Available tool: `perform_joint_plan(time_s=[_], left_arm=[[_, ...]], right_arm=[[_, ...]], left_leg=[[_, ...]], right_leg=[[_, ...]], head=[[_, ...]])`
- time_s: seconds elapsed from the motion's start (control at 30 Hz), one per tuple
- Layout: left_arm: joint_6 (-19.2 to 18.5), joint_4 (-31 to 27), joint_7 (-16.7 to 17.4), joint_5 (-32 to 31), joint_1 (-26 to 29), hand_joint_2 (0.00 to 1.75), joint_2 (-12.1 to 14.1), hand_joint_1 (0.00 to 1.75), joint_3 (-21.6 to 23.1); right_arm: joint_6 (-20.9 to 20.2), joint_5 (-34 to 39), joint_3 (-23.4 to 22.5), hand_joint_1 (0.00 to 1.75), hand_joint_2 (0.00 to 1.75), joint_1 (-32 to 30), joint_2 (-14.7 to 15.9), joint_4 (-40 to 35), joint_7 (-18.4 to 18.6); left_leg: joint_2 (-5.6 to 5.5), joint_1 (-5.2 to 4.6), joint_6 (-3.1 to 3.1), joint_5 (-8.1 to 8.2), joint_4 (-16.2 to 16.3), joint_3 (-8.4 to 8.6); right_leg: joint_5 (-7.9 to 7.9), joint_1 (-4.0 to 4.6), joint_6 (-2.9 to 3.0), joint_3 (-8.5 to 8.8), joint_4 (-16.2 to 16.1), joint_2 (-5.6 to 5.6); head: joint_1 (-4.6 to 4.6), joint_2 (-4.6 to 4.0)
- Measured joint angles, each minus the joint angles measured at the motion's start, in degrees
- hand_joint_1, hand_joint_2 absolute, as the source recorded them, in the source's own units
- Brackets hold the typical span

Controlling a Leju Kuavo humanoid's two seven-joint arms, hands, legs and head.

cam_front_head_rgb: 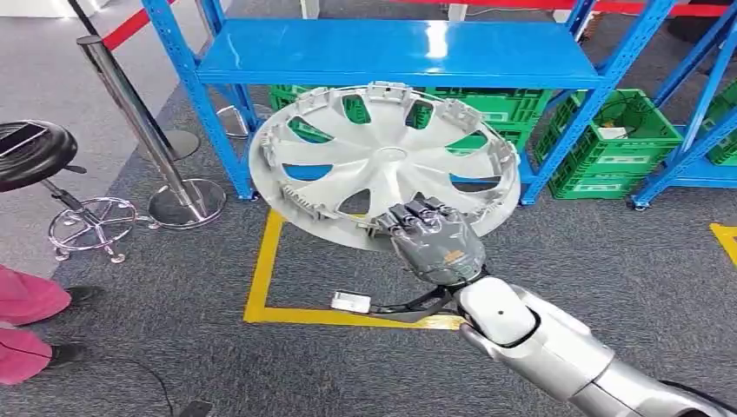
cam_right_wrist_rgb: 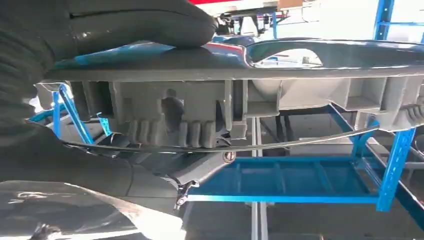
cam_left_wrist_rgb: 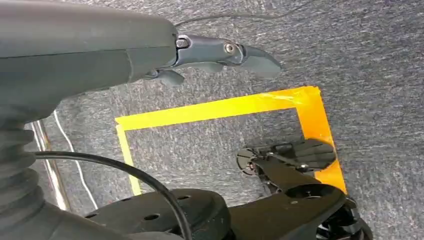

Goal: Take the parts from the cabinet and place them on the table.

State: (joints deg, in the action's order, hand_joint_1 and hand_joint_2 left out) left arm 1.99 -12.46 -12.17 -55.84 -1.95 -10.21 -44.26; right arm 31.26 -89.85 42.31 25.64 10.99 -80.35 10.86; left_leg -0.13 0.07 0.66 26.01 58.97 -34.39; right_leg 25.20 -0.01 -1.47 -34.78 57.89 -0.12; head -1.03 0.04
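One hubcap gripped by its rim in the right hand, just off the blue rack; left hand hangs empty, fingers apart.

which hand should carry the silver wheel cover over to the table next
The right hand. It already grips the silver plastic wheel cover at its lower rim, holding it up in front of the blue metal shelf. The left hand holds nothing, hanging over the grey carpet.

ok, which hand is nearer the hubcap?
Right. The right hand grips the hubcap at its lower rim, in front of the blue rack. The left hand hangs over the carpet by the yellow tape, holding nothing.
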Motion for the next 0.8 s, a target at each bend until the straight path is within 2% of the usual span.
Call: perform_joint_plan(time_s=[0.47,0.5,0.53,0.57,0.6,0.63,0.7,0.73,0.77,0.8], left_arm=[[0.2,0.0,0.1,-0.7,0.0,1.75,0.0,0.0,0.0],[0.2,0.0,0.1,-0.7,0.0,1.75,0.1,0.0,0.0],[0.3,0.0,0.1,-0.8,0.0,1.75,0.1,0.0,0.0],[0.3,0.0,0.1,-0.8,-0.1,1.75,-0.1,0.0,0.0],[0.3,0.0,0.1,-0.8,-0.1,1.75,-0.1,0.0,0.0],[0.4,0.0,0.1,-0.9,-0.1,1.75,-0.1,0.0,0.0],[0.4,0.0,-0.3,-1.2,-0.2,1.75,-0.2,0.0,0.1],[0.5,0.0,-0.5,-1.4,-0.2,1.75,-0.2,0.0,0.1],[0.5,0.0,-0.7,-1.5,-0.2,1.75,-0.2,0.0,0.1],[0.6,0.0,-0.7,-1.7,-0.2,1.75,-0.2,0.0,0.1]], right_arm=[[-0.1,0.0,-0.1,1.75,1.75,0.0,0.0,0.0,-0.2],[-0.1,0.0,-0.1,1.75,1.75,0.0,0.0,0.0,-0.1],[-0.1,0.0,-0.1,1.75,1.75,0.0,0.0,0.0,0.0],[-0.1,0.0,-0.1,1.75,1.75,0.1,0.0,-0.1,0.0],[-0.1,0.0,-0.2,1.75,1.75,0.1,0.0,-0.1,0.2],[-0.1,0.0,-0.2,1.75,1.75,0.2,0.1,-0.1,0.2],[-0.1,0.0,-0.1,1.75,1.75,0.1,0.6,-0.1,1.1],[-0.1,0.0,0.1,1.75,1.75,0.1,0.9,-0.1,1.4],[-0.2,0.0,0.2,1.75,1.75,0.0,1.0,-0.1,1.7],[-0.2,0.0,0.2,1.75,1.75,-0.1,1.2,-0.1,1.9]], left_leg=[[-0.01,-0.08,0.08,0.02,0.1,-0.07],[-0.05,-0.27,0.64,-0.07,0.3,-0.14],[-0.03,-0.31,0.86,-0.24,0.1,-0.14],[0.07,0.24,1.25,-1.0,-1.2,0.18],[0.3,0.49,1.26,-1.47,-1.9,0.43],[0.34,0.58,1.59,-1.69,-2.0,0.36],[0.36,0.67,1.44,-1.83,-2.0,-0.03],[0.37,0.73,1.27,-1.94,-2.0,-0.2],[0.36,0.89,1.1,-2.04,-2.0,-0.32],[0.35,1.14,0.86,-2.15,-2.0,-0.38]], right_leg=[[-0.16,-0.1,-0.09,0.06,-0.1,-0.01],[-0.47,-0.26,-0.5,0.04,-0.3,-0.07],[-0.66,-0.26,-0.71,0.08,-0.5,-0.06],[-0.6,0.01,-0.89,0.0,-0.6,-0.02],[0.39,-0.11,-1.02,-0.72,-0.1,0.06],[2.39,-0.14,-1.18,-1.53,2.1,0.1],[7.24,-0.62,-1.67,-5.35,11.8,0.09],[8.75,-0.85,-1.95,-6.94,15.7,0.08],[8.86,-1.14,-2.19,-7.37,17.2,0.06],[7.55,-1.42,-2.51,-6.18,15.5,0.04]], head=[[0.0,0.0],[0.07,0.0],[0.07,0.0],[0.04,0.0],[-0.09,0.0],[-0.2,0.0],[-0.22,0.0],[-0.15,0.0],[-0.2,0.0],[-0.15,0.0]])
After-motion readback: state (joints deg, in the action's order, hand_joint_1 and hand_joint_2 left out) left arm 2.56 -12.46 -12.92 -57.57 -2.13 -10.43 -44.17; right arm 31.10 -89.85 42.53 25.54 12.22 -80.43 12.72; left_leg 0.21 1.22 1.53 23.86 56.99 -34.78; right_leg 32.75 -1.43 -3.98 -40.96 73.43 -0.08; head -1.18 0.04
